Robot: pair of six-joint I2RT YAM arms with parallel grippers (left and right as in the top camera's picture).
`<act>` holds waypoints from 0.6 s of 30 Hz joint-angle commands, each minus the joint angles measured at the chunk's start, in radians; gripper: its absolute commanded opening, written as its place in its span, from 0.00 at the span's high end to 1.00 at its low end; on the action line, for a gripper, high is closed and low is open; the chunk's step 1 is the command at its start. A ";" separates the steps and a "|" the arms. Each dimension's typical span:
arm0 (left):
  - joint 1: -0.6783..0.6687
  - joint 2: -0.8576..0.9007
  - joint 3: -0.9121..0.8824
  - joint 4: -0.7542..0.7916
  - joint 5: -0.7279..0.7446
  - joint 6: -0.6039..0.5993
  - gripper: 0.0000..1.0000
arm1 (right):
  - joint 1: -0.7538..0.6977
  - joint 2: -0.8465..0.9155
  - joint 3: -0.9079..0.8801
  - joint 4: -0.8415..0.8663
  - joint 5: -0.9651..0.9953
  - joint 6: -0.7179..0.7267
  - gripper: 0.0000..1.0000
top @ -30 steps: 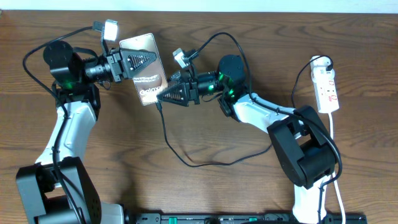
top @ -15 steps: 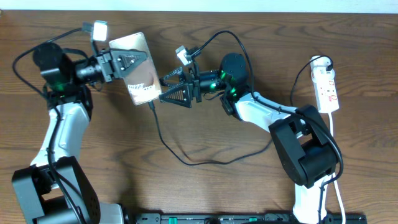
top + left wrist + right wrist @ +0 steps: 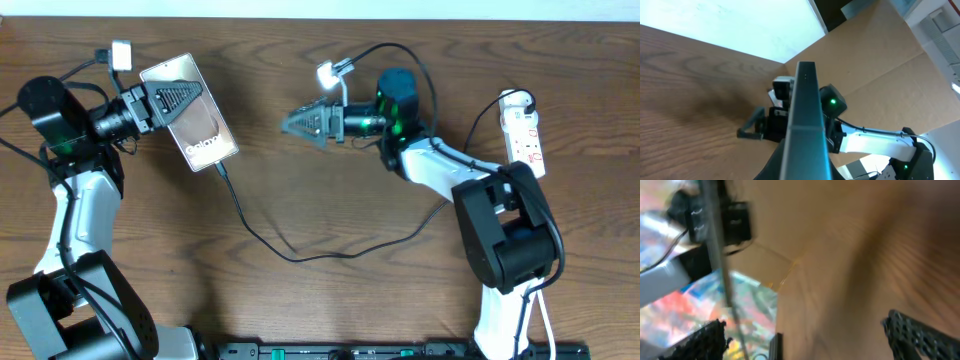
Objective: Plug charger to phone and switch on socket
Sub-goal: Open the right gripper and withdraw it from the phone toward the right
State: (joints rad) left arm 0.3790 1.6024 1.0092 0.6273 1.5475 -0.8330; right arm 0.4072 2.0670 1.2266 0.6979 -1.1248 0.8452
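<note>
In the overhead view my left gripper [image 3: 183, 100] is shut on the phone [image 3: 207, 143] and holds it tilted above the table at the far left. The charger [image 3: 300, 257], a thin black cable, runs from the phone's lower end across the table towards the right arm; its tip sits at the phone's bottom edge. My right gripper [image 3: 296, 122] is open and empty, well to the right of the phone. The white socket [image 3: 527, 137] lies at the far right. The left wrist view shows the phone [image 3: 805, 115] edge-on. The right wrist view is blurred, with the jaws [image 3: 812, 340] wide apart.
The socket's white cord [image 3: 536, 215] runs down the right edge of the table. Thicker black robot cables loop above both arms. The right arm's base [image 3: 500, 250] stands at the lower right. A black rail [image 3: 380, 350] lies along the front edge.
My left gripper has carried the phone left, with the cable trailing from its lower end. My right gripper has drawn away to the right, off the phone's lower end.
</note>
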 commanded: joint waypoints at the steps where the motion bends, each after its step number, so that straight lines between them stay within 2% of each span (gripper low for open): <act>1: 0.004 -0.020 0.009 0.004 0.024 0.010 0.93 | -0.037 -0.014 0.010 -0.175 0.157 -0.125 0.01; 8: 0.004 -0.020 -0.013 0.004 0.024 0.061 0.93 | -0.068 -0.055 0.010 -0.455 0.312 -0.240 0.01; 18: 0.004 -0.019 -0.135 0.004 -0.019 0.142 0.92 | -0.058 -0.302 0.010 -0.887 0.637 -0.435 0.01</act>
State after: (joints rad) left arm 0.3790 1.6024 0.8948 0.6250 1.5368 -0.7349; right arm 0.3416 1.8587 1.2285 -0.1291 -0.6441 0.5106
